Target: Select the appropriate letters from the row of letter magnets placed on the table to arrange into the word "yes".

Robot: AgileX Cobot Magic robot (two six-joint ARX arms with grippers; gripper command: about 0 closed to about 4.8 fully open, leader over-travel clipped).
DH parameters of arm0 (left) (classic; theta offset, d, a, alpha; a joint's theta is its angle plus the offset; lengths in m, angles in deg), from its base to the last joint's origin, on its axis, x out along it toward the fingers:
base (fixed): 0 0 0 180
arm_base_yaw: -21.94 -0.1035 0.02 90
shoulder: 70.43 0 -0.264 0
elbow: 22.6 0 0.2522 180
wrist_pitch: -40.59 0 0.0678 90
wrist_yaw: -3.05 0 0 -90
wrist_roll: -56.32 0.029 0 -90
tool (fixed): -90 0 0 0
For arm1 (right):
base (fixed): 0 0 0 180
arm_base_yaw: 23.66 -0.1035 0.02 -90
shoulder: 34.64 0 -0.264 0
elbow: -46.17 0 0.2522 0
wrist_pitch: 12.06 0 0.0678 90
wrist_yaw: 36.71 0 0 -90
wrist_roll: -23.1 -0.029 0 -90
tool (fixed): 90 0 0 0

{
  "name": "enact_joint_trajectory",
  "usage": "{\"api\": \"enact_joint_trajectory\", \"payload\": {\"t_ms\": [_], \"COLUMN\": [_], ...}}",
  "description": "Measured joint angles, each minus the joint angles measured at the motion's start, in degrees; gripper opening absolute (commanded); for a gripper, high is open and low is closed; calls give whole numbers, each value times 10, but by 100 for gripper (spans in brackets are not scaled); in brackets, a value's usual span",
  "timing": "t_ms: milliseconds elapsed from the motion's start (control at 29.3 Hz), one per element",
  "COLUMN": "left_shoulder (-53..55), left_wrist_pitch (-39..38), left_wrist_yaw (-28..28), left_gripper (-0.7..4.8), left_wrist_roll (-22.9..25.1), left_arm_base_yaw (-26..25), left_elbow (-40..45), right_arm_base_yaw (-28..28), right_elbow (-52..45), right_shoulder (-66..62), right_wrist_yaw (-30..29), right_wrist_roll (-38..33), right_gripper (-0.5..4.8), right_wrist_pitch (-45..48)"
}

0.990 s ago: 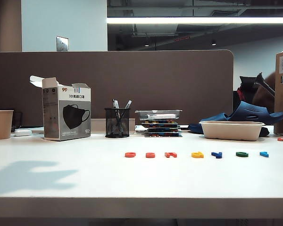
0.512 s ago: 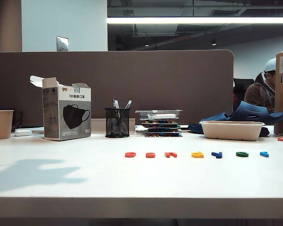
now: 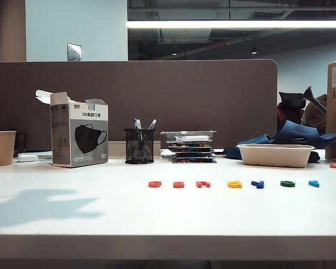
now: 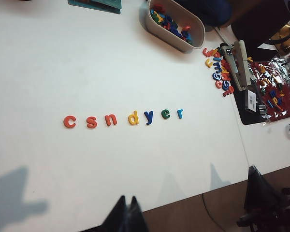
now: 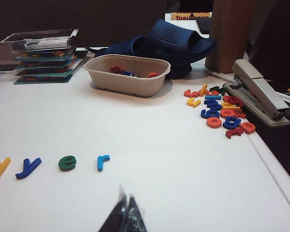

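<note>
A row of letter magnets lies on the white table point(image 3: 101, 213), reading c s n d y e r in the left wrist view. The red-orange s point(image 4: 91, 122) is second in the row. The dark blue y point(image 4: 149, 116) point(image 5: 28, 167) point(image 3: 258, 184) and dark green e point(image 4: 166, 114) point(image 5: 67, 163) point(image 3: 287, 183) lie side by side. My left gripper point(image 4: 128, 197) hangs shut and empty over the table's front edge, well short of the row. Also shut and empty, my right gripper point(image 5: 126, 193) is near the light blue r point(image 5: 102, 162). Neither gripper shows in the exterior view.
A beige tray point(image 5: 125, 82) holding letters stands behind the row's right end. A loose pile of letters point(image 5: 217, 108) and a stapler point(image 5: 261, 99) lie further right. A mask box point(image 3: 78, 137), pen cup point(image 3: 139, 147) and paper cup point(image 3: 1, 147) line the back.
The letters lie as before and no arm has visibly moved. Only a person behind the desk at the far right has shifted.
</note>
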Motion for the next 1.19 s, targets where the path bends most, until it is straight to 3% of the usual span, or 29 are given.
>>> {"api": "enact_joint_trajectory", "payload": {"t_ms": [649, 888, 1195], "left_shoulder": [0, 0, 0], "left_wrist_pitch": [0, 0, 0], "left_wrist_yaw": [0, 0, 0], "left_gripper": [-5, -5, -5], "left_wrist_roll": [0, 0, 0], "left_arm_base_yaw": [0, 0, 0], "left_elbow": [0, 0, 0], "right_arm_base_yaw": [0, 0, 0], "right_elbow": [11, 84, 211], "right_shoulder": [0, 0, -16], "right_wrist_yaw": [0, 0, 1], "right_wrist_roll": [0, -14, -15], "right_gripper": [-1, -1, -1], "right_wrist_pitch": [-6, -13, -134]}}
